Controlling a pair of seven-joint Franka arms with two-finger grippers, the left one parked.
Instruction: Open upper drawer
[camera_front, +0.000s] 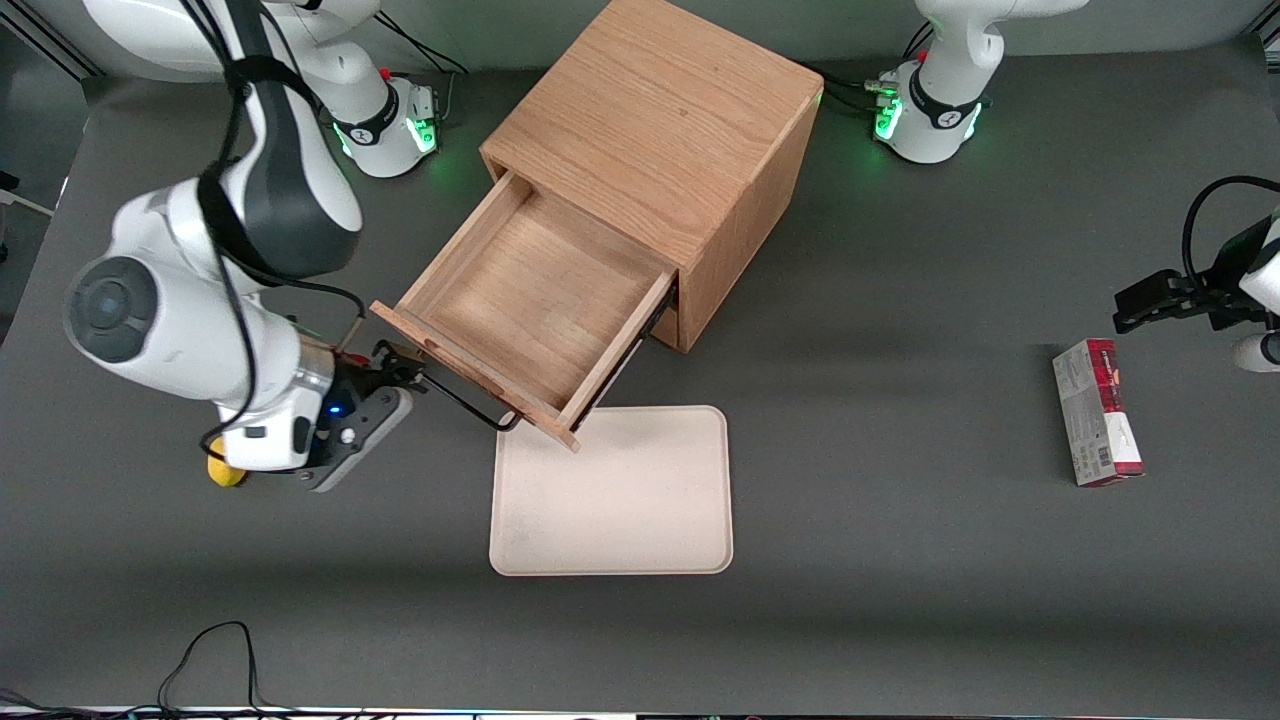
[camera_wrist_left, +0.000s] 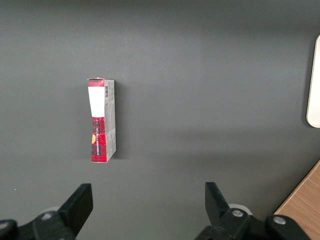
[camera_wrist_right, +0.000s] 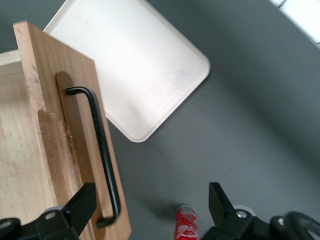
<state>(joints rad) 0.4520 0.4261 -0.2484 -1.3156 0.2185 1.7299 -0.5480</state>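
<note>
The light oak cabinet (camera_front: 650, 130) stands mid-table with its upper drawer (camera_front: 540, 300) pulled far out and its inside bare. The drawer's wooden front (camera_wrist_right: 70, 125) carries a thin black wire handle (camera_front: 470, 405) (camera_wrist_right: 102, 150). My right gripper (camera_front: 400, 368) (camera_wrist_right: 150, 192) sits at the handle's end toward the working arm's end of the table. It is open. The handle's bent end lies between the fingers (camera_wrist_right: 82, 202), close to one of them, and neither finger presses on it.
A cream tray (camera_front: 612, 490) (camera_wrist_right: 135, 70) lies flat nearer the front camera than the drawer, its corner under the drawer front. A red can (camera_wrist_right: 186, 222) lies below the gripper. A yellow object (camera_front: 225, 472) peeks from under the wrist. A red-and-white box (camera_front: 1097, 410) (camera_wrist_left: 101, 120) lies toward the parked arm's end.
</note>
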